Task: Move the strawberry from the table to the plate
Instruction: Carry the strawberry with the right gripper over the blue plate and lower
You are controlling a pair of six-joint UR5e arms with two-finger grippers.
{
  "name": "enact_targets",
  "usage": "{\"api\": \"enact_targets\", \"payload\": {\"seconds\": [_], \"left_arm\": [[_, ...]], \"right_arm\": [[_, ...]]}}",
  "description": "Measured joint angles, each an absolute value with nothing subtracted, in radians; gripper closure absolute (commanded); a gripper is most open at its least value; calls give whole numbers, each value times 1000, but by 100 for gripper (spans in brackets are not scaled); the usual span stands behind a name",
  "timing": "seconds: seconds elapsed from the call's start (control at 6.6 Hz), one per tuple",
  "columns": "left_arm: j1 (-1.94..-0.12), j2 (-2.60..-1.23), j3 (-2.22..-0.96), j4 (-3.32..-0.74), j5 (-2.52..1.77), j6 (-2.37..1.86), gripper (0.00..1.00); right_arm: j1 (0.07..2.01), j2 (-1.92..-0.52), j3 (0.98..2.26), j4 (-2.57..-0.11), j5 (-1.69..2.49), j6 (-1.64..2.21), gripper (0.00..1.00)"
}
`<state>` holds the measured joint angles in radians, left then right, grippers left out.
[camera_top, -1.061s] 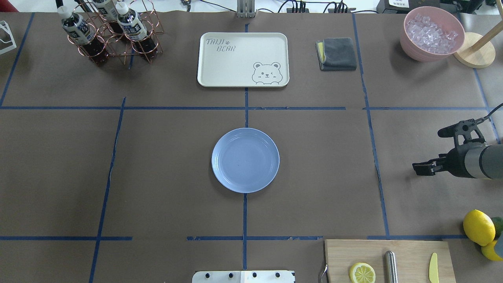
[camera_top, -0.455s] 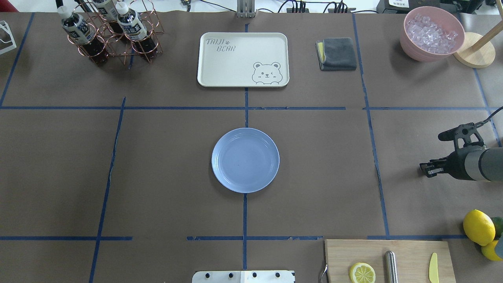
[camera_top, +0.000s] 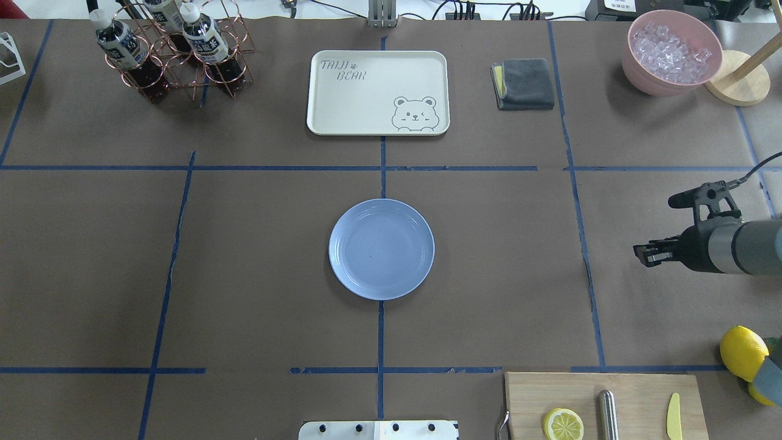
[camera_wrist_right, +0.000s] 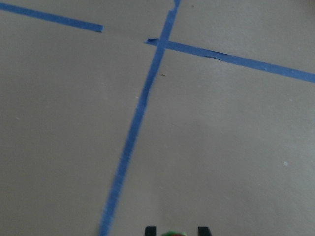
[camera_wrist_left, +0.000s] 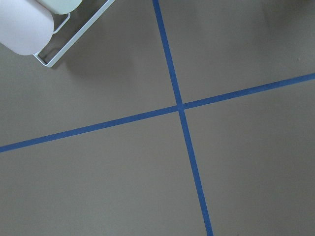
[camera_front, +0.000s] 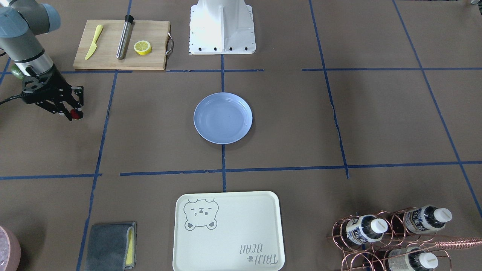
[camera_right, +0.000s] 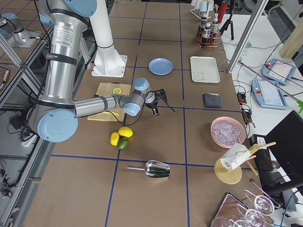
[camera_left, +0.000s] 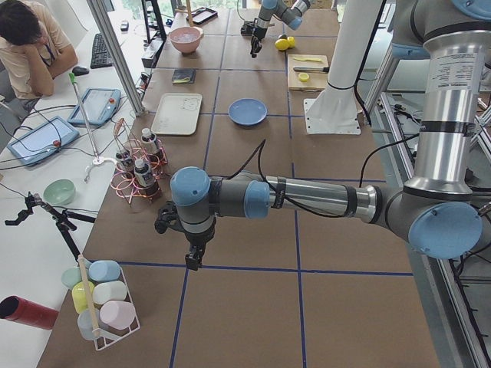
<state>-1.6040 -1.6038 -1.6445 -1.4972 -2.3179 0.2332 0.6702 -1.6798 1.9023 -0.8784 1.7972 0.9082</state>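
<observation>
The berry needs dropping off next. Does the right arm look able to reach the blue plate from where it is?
Probably yes. The right gripper, shut on the strawberry, hangs off to the side of the plate, and only flat table lies between them; nothing stands in the way.

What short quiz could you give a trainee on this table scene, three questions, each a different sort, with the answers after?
1. True or false: the plate is empty.
2. What does the right gripper hold between its fingers? A: a whole lemon. B: the strawberry. C: nothing.
3. Name the cut fruit lying on the cutting board.

Key: 1 true. 2 B. 3 a lemon slice.
</observation>
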Motion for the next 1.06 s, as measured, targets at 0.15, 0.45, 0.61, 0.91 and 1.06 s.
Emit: {"api": "enact_targets", "payload": {"seconds": [0.15, 0.45, 0.61, 0.91, 1.06], "left_arm": [[-1604, -1604, -1645, -1497, -2318, 233, 0], [-1603, -1605, -1644, -1497, -2319, 233, 0], [-1603, -1605, -1643, -1497, -2319, 233, 0], [-1603, -1605, -1639, -1496, -2320, 233, 0], [-1603, -1605, -1637, -1496, -2321, 233, 0]], "right_arm": [[640, -1529, 1935, -1049, 1794, 986, 100], [538, -1163, 1913, -1418, 1730, 1132, 100], [492, -991, 1830, -1527, 1681, 1202, 100], [422, -775, 1607, -1578, 1599, 1288, 100], [392, -737, 1534, -1575, 1565, 1314, 100]]}}
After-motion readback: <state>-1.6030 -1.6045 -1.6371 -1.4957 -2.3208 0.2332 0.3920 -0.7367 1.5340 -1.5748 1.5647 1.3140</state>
